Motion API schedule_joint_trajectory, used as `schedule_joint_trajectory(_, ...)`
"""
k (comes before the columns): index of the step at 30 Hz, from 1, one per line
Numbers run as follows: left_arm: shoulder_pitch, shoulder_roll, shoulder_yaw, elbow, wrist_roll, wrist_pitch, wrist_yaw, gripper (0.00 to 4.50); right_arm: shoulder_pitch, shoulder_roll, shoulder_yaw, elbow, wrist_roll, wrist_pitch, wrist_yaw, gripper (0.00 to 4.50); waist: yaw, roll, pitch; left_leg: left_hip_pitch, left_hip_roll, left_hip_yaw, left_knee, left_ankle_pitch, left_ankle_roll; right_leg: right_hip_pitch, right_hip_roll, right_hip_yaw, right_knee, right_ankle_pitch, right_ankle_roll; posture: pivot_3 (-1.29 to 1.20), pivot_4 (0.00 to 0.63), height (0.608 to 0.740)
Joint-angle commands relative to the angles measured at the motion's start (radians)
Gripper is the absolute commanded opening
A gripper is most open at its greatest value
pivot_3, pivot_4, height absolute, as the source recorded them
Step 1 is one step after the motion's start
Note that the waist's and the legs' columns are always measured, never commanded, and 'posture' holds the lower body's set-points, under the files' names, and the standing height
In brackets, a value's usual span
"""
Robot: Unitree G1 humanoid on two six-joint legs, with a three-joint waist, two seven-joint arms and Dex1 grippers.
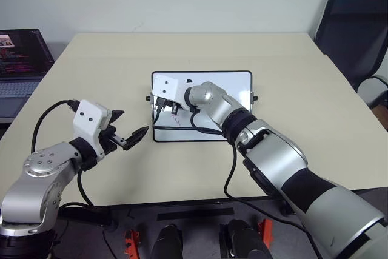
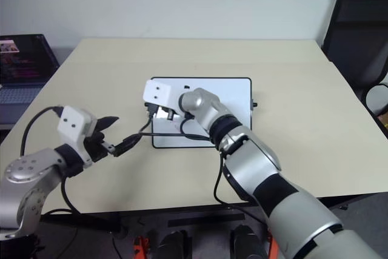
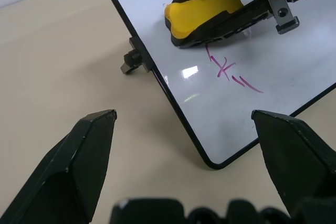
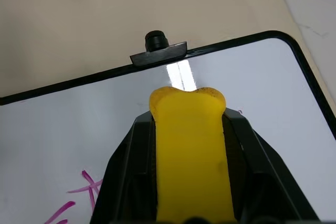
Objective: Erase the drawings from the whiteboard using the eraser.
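Left end effector [image 1: 132,137] hovers over the near left part of the tabletop [image 1: 91,77], its two black fingers spread wide with nothing between them, pointing right toward the whiteboard [image 1: 233,83]. In the left wrist view both fingertips [image 3: 97,129] frame the board's near left corner, well apart from it.

Just beyond, the right end effector [image 1: 162,106] reaches in from the near right across the board and ends over its left part. Its fingers are drawn in narrow, clamped on the eraser [image 4: 190,150]: the right wrist view shows the yellow block gripped on both long sides by the black fingers, its rounded end poking out toward the board's left edge, where a small black knob [image 4: 155,39] sits on the frame. In the left wrist view the eraser [image 3: 202,11] lies low over the white surface, dark underside facing down; whether it touches the surface I cannot tell.

The whiteboard lies flat near the middle of the tabletop, long sides running left to right, with a knob on each short side. The drawings [image 3: 226,69] that show are pink-red strokes: a crossed scribble and a short stroke on the near left part of the board, just near of the eraser and apart from it. The board's far right part is bare white.

Farther off, an open laptop [image 1: 21,59] stands past the tabletop's left edge, and a dark office chair [image 1: 354,28] stands at the far right.
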Motion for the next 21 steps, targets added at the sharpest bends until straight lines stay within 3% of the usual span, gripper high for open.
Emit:
schedule_joint_trajectory(1, 0.000, 0.008, 0.031, -0.037, 0.001, -0.012, 0.008, 4.50, -0.006, -0.022, -0.021, 0.022, -0.005, 0.025, -0.115, 1.25, 0.002, 0.000, 0.000, 0.000, 0.000, 0.000, 0.000, 0.000, 0.000, 0.000, 0.000, 0.000, 0.000, 0.000, 0.000, 0.00, 0.150, 0.740)
schedule_joint_trajectory(6, -0.003, 0.009, 0.029, -0.035, 0.001, -0.013, 0.007, 4.50, -0.004, -0.027, -0.024, 0.032, -0.001, 0.039, -0.106, 1.25, 0.002, 0.000, 0.000, 0.000, 0.000, 0.000, 0.000, 0.000, 0.000, 0.000, 0.000, 0.000, 0.000, 0.000, 0.000, 0.00, 0.150, 0.740)
schedule_joint_trajectory(15, 0.001, 0.008, 0.030, -0.037, -0.001, -0.011, 0.006, 4.50, 0.059, -0.065, 0.020, 0.032, -0.027, 0.071, 0.058, 1.25, 0.002, 0.000, 0.000, 0.001, 0.000, 0.000, 0.000, 0.000, 0.000, 0.000, 0.000, 0.000, -0.001, 0.000, 0.000, 0.00, 0.150, 0.740)
schedule_joint_trajectory(21, -0.013, 0.007, 0.017, -0.028, -0.001, -0.013, 0.004, 4.50, 0.019, -0.077, -0.032, 0.021, 0.004, 0.049, -0.070, 1.25, 0.003, 0.000, 0.000, 0.004, -0.001, -0.001, 0.000, 0.000, 0.000, 0.000, -0.002, 0.000, -0.001, 0.000, 0.000, 0.00, 0.150, 0.740)
